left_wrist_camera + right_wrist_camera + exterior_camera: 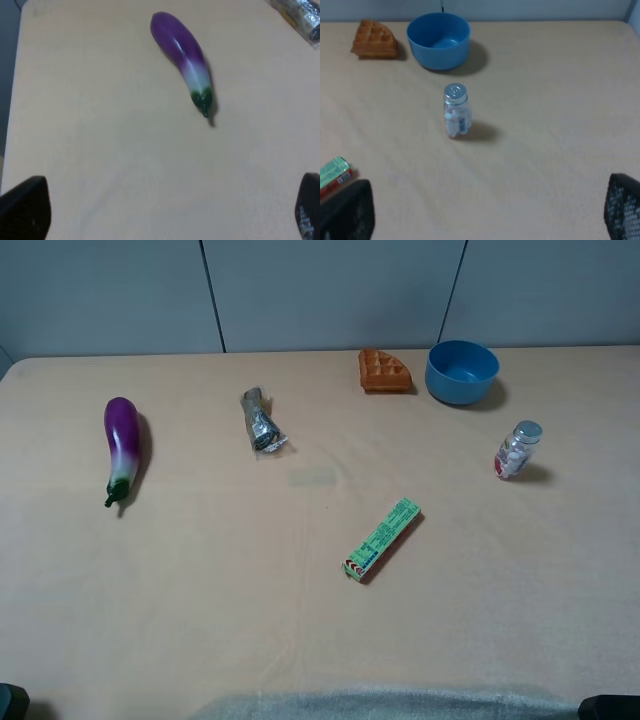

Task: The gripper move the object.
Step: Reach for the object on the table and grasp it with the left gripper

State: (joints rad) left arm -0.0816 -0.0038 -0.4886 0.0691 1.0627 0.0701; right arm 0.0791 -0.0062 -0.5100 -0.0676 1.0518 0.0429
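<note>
- Near the left edge of the tabletop, the eggplant is seen lying flat. Its purple end is turned toward the far edge and its green stem toward the near edge.
- The eggplant is touched by neither gripper and is set apart from everything else. The closest thing is a crumpled silver wrapper, which lies further toward the middle.
- The left gripper is held over bare tabletop on the stem side of the eggplant, apart from it. Its two dark fingers are spread wide, and nothing is gripped between them.
- The right gripper is held over the right part of the tabletop. Its fingers are likewise spread wide, with nothing between them.
- A small jar with a silver lid is stood upright toward the right edge.
- A blue bowl and a waffle piece are placed just beside each other along the far edge, the waffle on the side nearer the middle.
- A long green box is laid flat and askew around the middle of the tabletop, well apart from the eggplant.
</note>
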